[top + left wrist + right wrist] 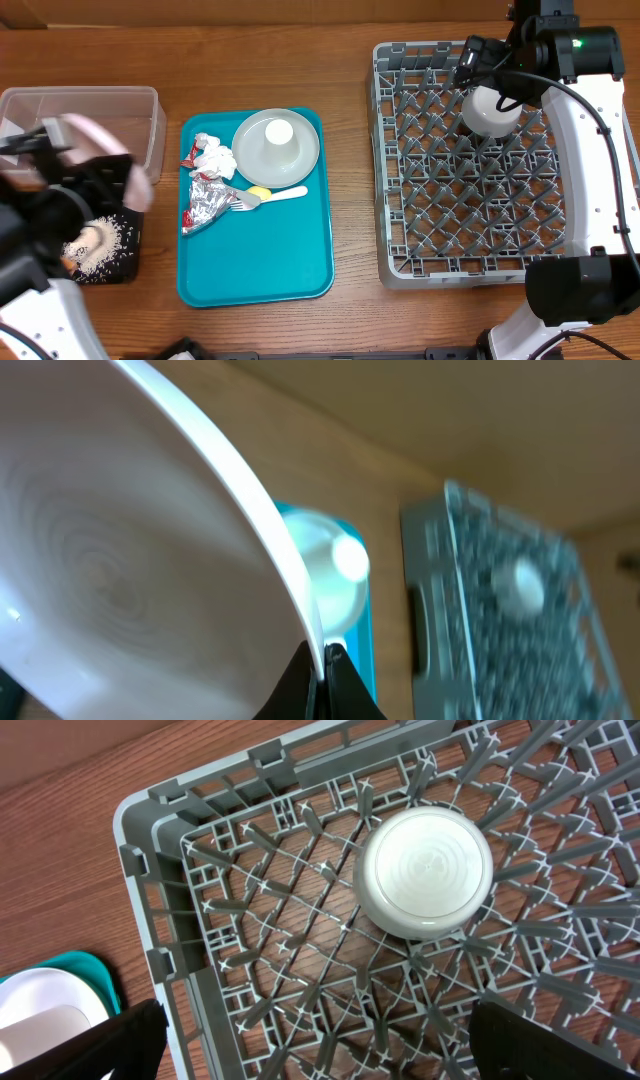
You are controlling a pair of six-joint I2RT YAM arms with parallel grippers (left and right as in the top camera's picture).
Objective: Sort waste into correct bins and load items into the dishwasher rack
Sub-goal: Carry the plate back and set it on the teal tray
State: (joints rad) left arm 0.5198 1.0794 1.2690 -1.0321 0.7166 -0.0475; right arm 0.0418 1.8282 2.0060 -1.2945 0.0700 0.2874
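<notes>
My left gripper (322,665) is shut on the rim of the pinkish white plate (130,560), which is tilted and blurred over the clear tub (85,110) and the black tray (128,262). The black tray holds loose white rice (105,245). My right gripper (318,1045) hangs open and empty above the dishwasher rack (400,200). A white bowl (425,870) sits upside down on the rack's pegs, just ahead of the fingertips. On the teal tray (290,260) lie a grey-green plate (300,160) with a white cup (278,133) on it, a napkin (215,158), foil (205,208), a yellow spoon (258,193) and a pale fork (285,194).
Red-and-white wrappers (190,157) lie at the teal tray's left edge by the napkin. Bare wooden table (350,200) separates the teal tray from the rack. My right arm (600,150) runs along the rack's right side.
</notes>
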